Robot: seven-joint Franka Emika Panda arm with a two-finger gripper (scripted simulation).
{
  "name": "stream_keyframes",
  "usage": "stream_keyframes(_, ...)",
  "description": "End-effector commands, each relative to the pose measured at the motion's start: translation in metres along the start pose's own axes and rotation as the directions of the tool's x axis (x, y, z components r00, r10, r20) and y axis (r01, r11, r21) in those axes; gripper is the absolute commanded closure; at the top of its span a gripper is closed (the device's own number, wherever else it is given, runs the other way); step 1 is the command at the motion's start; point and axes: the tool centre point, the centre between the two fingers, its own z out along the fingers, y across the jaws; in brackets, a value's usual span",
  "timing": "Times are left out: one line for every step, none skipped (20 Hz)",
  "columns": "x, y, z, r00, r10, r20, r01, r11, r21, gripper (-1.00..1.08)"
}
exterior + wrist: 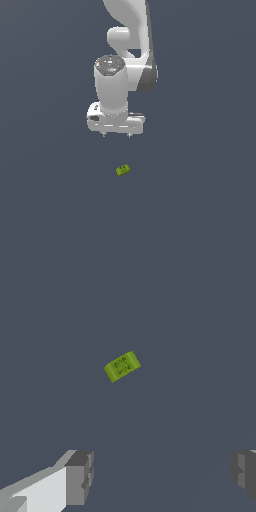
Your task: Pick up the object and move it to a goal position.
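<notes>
The object is a tiny lime-green flat block (123, 170) with faint dark marks on top. It lies on the dark grey floor, turned a little askew. It also shows in the wrist view (122, 366), well clear of the fingers. My white gripper (116, 135) hangs above the floor, apart from the block, which lies nearer the camera in the exterior view. The gripper is open and empty, with its grey fingertips (80, 477) spread wide.
The floor (200, 200) is a plain dark grey surface all around. The white arm (127, 45) rises behind the gripper to the top of the exterior view.
</notes>
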Motion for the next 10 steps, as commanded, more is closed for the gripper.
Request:
stream_keyframes(0.000,0.000,0.000,1.000,0.000,0.000,0.000,1.000,0.000,-0.92)
stream_keyframes(0.000,-0.001,0.000,1.000,-0.002,0.000,0.002,1.000,0.000,-0.92)
stream_keyframes(0.000,-0.003,-0.001,1.000,-0.007,0.000,0.007,1.000,0.000,-0.92)
stream_keyframes(0.000,-0.006,-0.001,1.000,-0.015,-0.001,0.015,1.000,0.001,-0.92)
stream_keyframes(0.001,-0.011,-0.002,1.000,-0.027,-0.002,0.027,1.000,0.001,-0.92)
stream_keyframes(0.001,-0.016,-0.003,0.999,-0.042,-0.003,0.042,0.999,0.001,-0.92)
stream_keyframes(0.001,-0.022,-0.005,0.998,-0.058,-0.004,0.058,0.998,0.002,-0.92)
stream_keyframes(0.001,-0.027,-0.006,0.997,-0.071,-0.005,0.071,0.997,0.002,-0.92)
stream_keyframes(0.000,-0.030,-0.006,0.997,-0.082,-0.006,0.082,0.997,0.002,-0.92)
stream_keyframes(0.000,-0.032,-0.007,0.996,-0.089,-0.006,0.089,0.996,0.002,-0.92)
